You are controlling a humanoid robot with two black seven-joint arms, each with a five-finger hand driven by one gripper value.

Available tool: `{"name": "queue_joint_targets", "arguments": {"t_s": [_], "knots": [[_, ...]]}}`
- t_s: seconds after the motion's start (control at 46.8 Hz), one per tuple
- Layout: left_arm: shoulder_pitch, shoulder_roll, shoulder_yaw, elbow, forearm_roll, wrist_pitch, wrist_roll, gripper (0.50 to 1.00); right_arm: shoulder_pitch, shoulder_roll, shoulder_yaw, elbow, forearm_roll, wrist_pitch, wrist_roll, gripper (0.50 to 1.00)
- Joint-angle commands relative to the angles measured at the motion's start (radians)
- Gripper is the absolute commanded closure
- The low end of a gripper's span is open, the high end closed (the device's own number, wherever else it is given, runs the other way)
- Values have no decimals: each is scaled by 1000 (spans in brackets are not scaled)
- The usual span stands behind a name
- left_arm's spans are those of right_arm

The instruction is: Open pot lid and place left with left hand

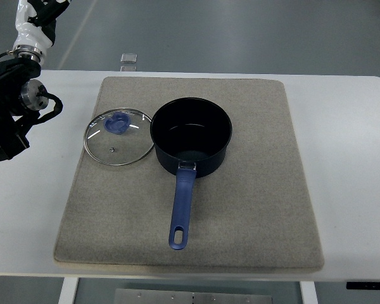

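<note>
Top view shows the left robot hand (9, 130) at the left edge of the frame, off the mat and over bare bench (348, 158), a dark bulk of joints and cable with a white gripper rising to the upper left corner. It holds nothing; whether its fingers are spread or curled cannot be made out from this angle. No right arm shows anywhere in the frame.

Just right of the robot hand, on the left part of the grey mat (253, 209), lies the glass lid (117, 137), flat and knob up, its metal rim resting beside the pot (191, 136) and appearing to touch or nearly touch the pot's left wall. The pot stands open near the middle of the mat, dark inside and seemingly empty, with its blue handle (181, 212) running down toward the lower edge of the frame. A small clear object (128, 59) sits at the upper edge of the bench.

Judged from how things lie, the lid is already off and set down to the left, so the task looks essentially done.

As for handling, the lid is likely light but rigid, and being glass it would be fragile and slick along the rim. The blue knob (118, 123) at its centre is the sensible place to pinch it, lifting straight up so the rim does not scrape the pot.
</note>
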Motion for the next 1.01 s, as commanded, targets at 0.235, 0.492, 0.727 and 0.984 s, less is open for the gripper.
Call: {"name": "queue_joint_targets", "arguments": {"t_s": [0.235,0.492,0.727,0.984], "knots": [[53,-8,-195,0,-55,-3,0,628,0,0,0,0,0,0,0,585],[57,-12,-196,3,-82,5,0,624,0,0,0,0,0,0,0,585],[57,-12,-193,27,-82,-4,0,621,0,0,0,0,0,0,0,585],[56,-12,-224,44,-83,14,0,621,0,0,0,0,0,0,0,585]]}}
